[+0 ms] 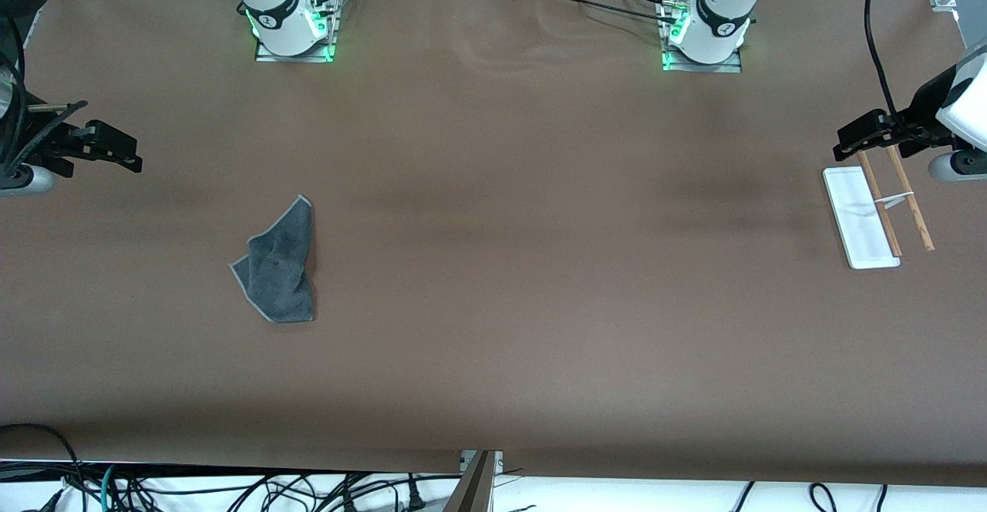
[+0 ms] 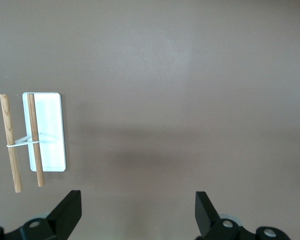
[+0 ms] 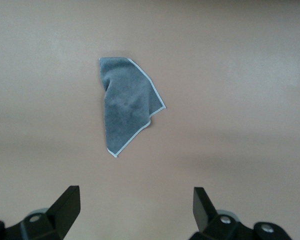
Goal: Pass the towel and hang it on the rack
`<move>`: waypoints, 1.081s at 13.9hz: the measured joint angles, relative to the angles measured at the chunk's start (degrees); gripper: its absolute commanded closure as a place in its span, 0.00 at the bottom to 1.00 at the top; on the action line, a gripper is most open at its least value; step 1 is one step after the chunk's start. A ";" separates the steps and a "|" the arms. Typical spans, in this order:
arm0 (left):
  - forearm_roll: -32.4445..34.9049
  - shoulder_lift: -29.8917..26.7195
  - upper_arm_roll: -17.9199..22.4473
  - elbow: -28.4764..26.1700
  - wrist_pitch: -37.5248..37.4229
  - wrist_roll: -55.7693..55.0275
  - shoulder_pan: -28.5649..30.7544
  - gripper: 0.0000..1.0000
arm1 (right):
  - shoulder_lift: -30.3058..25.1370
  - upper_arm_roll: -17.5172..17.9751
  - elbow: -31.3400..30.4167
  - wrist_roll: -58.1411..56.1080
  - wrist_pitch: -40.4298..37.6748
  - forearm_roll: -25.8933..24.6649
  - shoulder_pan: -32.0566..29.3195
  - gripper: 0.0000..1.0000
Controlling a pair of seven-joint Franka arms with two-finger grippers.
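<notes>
The dark grey towel [image 1: 279,265] lies crumpled on the brown table toward the right arm's end, and the right wrist view shows the towel [image 3: 127,107] with its light border. The rack [image 1: 854,215], a white base with two brown rods [image 1: 910,200], stands at the left arm's end. My right gripper [image 1: 127,153] hangs open and empty above the table's edge, apart from the towel. My left gripper [image 1: 847,140] is open and empty high above the rack's end nearer the bases. In the wrist views, the right gripper [image 3: 136,202] and the left gripper [image 2: 138,205] have their jaws wide, with the rack [image 2: 50,132] off to one side.
The brown table cover [image 1: 509,211] runs between the towel and the rack. Both arm bases [image 1: 293,22] stand along the edge farthest from the front camera. Cables [image 1: 231,489] lie below the table's near edge.
</notes>
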 measured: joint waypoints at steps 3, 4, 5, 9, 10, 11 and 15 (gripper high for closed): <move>0.00 0.00 0.00 0.00 0.00 0.00 0.00 0.00 | 0.00 0.00 0.00 0.00 0.00 0.00 0.00 0.00; 0.00 0.00 0.00 0.00 0.00 0.00 0.00 0.00 | 0.00 0.00 0.00 0.00 0.00 -0.01 0.00 0.00; 0.00 0.00 0.00 0.00 0.00 0.00 0.00 0.00 | 0.00 -0.01 0.00 0.00 0.01 -0.01 -0.01 0.00; 0.00 0.00 0.00 0.00 0.00 0.00 0.00 0.00 | 0.00 -0.02 0.00 0.00 0.49 -0.01 -0.02 0.00; 0.00 0.00 0.00 0.00 0.00 0.00 0.00 0.00 | 0.03 -0.02 0.00 0.00 0.73 -0.01 -0.02 0.00; 0.00 0.00 0.00 0.00 0.00 0.00 0.00 0.00 | 0.20 -0.02 0.00 0.00 1.35 -0.01 -0.01 0.00; 0.00 0.00 0.00 0.01 0.00 0.00 0.00 0.00 | 3.63 0.36 -0.06 -0.05 6.29 -0.01 0.23 0.00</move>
